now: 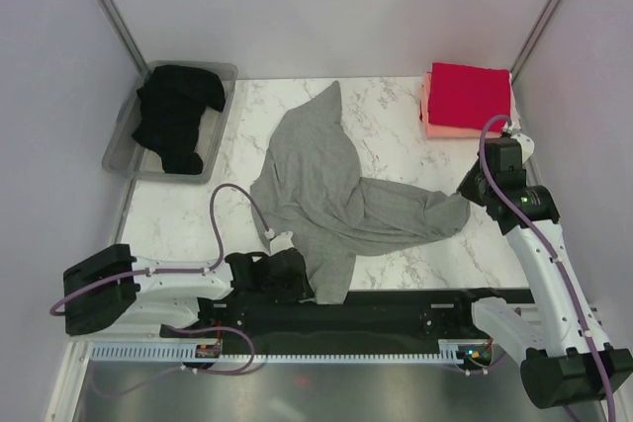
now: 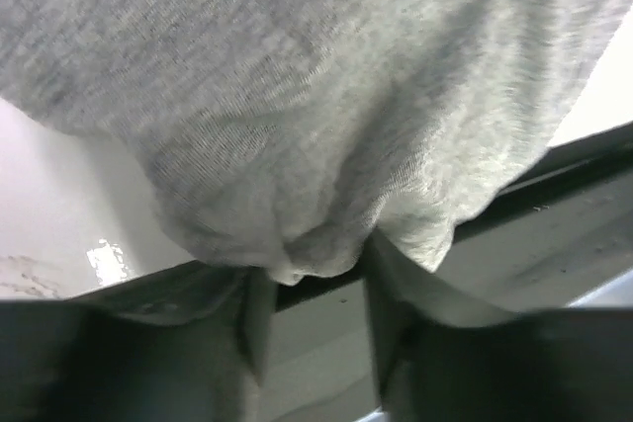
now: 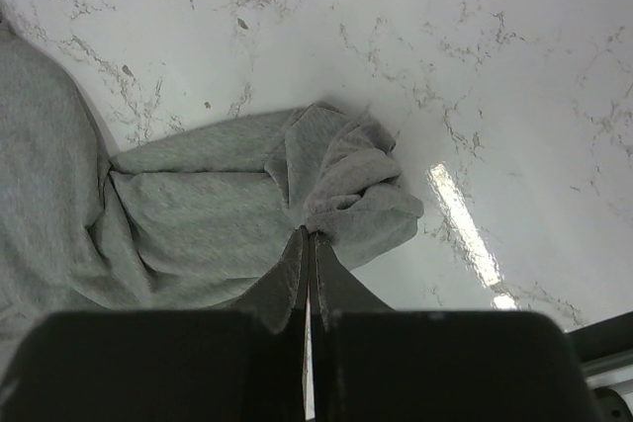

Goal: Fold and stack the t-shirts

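Observation:
A heather-grey t-shirt [image 1: 326, 185] lies crumpled across the middle of the marble table, one end hanging over the near edge. My left gripper [image 1: 300, 279] is at that near end. In the left wrist view its jaws [image 2: 318, 279] stand apart, and a bunched fold of the grey t-shirt [image 2: 316, 126] sits between their tips. My right gripper [image 1: 465, 192] is at the shirt's right end. Its fingers [image 3: 309, 236] are pressed together on a wad of the grey t-shirt [image 3: 346, 180]. A red t-shirt [image 1: 470, 93] lies folded square on a salmon-pink one [image 1: 442, 129] at the back right.
A clear plastic bin [image 1: 119, 145] at the back left holds a crumpled black t-shirt [image 1: 178, 116]. Slanted frame poles rise at both back corners. A black rail [image 1: 396, 308] runs along the table's near edge between the arm bases.

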{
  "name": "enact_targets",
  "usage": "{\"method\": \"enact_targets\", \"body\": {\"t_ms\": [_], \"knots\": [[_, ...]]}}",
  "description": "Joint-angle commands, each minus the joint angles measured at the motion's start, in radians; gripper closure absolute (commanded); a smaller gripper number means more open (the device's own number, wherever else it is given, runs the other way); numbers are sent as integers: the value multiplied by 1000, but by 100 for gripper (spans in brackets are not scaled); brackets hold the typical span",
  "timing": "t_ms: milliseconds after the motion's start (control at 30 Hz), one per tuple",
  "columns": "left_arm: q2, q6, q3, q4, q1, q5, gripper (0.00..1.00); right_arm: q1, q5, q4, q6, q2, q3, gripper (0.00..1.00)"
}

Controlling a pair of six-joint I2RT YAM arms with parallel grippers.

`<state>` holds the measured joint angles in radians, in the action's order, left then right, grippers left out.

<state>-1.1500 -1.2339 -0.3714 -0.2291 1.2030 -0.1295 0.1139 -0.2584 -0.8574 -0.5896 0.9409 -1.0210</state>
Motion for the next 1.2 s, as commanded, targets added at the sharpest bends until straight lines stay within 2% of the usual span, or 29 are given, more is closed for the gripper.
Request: {"method": "enact_targets", "body": {"t_ms": [0, 33, 67, 100, 167, 233, 267, 300, 333, 367, 400, 467, 500, 533, 567, 600, 667, 767, 833, 1000, 1167], "knots": [[-56, 4, -37, 88, -2, -182, 57, -5, -8, 38, 10, -11, 6, 100], [-57, 10, -41, 88, 0, -196, 66, -5, -8, 38, 13, -13, 7, 100], [-50, 16, -46, 76, 0, -226, 94, -5, -8, 38, 14, -11, 7, 100], [-36, 20, -66, 45, -2, -242, 98, -5, -10, 38, 14, -11, 7, 100], [56, 36, -104, -27, -2, -289, 98, -5, -7, 35, 17, -13, -7, 100], [145, 60, -203, -201, -2, -323, 98, -5, 1, 14, 19, -16, -33, 100], [232, 77, -298, -323, -2, -361, 98, -5, 4, 6, 17, -16, -74, 100], [278, 112, -355, -376, -2, -383, 98, -5, 7, -15, 16, -17, -102, 100], [338, 135, -476, -430, -2, -428, 98, -5, 19, -28, 8, -14, -160, 100], [338, 161, -477, -470, -2, -453, 98, -5, 25, -40, 5, -13, -191, 100], [369, 228, -612, -543, 0, -475, 98, -3, 33, -63, 1, -10, -226, 100], [365, 316, -752, -591, -2, -525, 98, -3, 44, -86, -6, -2, -343, 100], [343, 435, -894, -611, -2, -538, 98, -3, 41, -113, -7, 2, -390, 100], [328, 491, -967, -646, -2, -551, 98, -5, 35, -130, -4, 18, -437, 100], [316, 545, -1035, -664, 0, -590, 98, -5, 15, -150, -3, 28, -549, 100], [296, 648, -1157, -677, -2, -632, 98, -5, 1, -191, 4, 51, -607, 100], [279, 741, -1323, -688, -2, -673, 98, -5, -51, -225, 10, 68, -774, 100], [256, 875, -1466, -679, -2, -711, 98, -5, -105, -253, 11, 68, -933, 100], [245, 970, -1586, -658, -2, -713, 98, -5, -168, -250, 11, 43, -982, 100], [251, 1200, -1696, -465, 0, -558, 98, -2, -300, -157, 39, -59, -1022, 100], [222, 1298, -1798, -401, -3, -324, 98, -3, -351, -17, 103, -223, -950, 100]]}}
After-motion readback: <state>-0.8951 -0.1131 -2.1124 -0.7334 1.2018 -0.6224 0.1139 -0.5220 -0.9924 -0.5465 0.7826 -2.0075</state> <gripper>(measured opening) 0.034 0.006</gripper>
